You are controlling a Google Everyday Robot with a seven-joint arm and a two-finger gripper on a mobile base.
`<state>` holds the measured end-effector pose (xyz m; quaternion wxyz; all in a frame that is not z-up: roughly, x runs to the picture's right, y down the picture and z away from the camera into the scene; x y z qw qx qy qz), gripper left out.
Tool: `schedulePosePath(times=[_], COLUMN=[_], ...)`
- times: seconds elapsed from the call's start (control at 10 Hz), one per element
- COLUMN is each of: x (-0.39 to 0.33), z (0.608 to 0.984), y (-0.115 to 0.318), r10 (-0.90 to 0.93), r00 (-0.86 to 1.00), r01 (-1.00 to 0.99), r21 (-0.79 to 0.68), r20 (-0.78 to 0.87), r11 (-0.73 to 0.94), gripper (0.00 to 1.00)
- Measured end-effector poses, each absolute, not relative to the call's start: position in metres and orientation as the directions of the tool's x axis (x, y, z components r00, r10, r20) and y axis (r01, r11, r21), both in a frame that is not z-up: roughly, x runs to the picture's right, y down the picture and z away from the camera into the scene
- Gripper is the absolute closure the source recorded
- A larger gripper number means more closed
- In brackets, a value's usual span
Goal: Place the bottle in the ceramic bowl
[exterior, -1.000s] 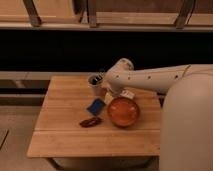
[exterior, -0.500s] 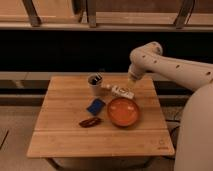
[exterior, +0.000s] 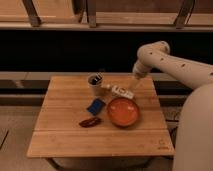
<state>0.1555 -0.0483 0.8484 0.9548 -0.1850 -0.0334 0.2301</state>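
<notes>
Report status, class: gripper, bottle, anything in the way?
Gripper open, well above bottle. Bottle lying on table just behind bowl, not in it. Nothing between them.

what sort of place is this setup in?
Probably an indoor lab or office test area: a small wooden table set with a bottle and ceramic bowl, a long ledge with posts behind. The gripper hangs open above the bottle, at the table's back right.

Single camera, raised, before bench [exterior: 100, 137], facing down toward far side; middling distance; whole bench top visible; end effector [exterior: 135, 86] above far-right edge.
</notes>
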Motion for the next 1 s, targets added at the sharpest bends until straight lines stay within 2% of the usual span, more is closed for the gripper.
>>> schedulePosePath(times=[0.2,0.5,1.0], x=[0.109,0.075,0.067], z=[0.903,0.953,0.995], y=[-0.032,-0.029,-0.001], r10=[0.491,0.515,0.534], r00=[0.871,0.853,0.844], r01=[-0.431,-0.412,-0.408], r21=[-0.439,-0.498,-0.594], r20=[0.026,0.084,0.045], r11=[0.788,0.763,0.694], gripper=[0.20,0.20,0.20])
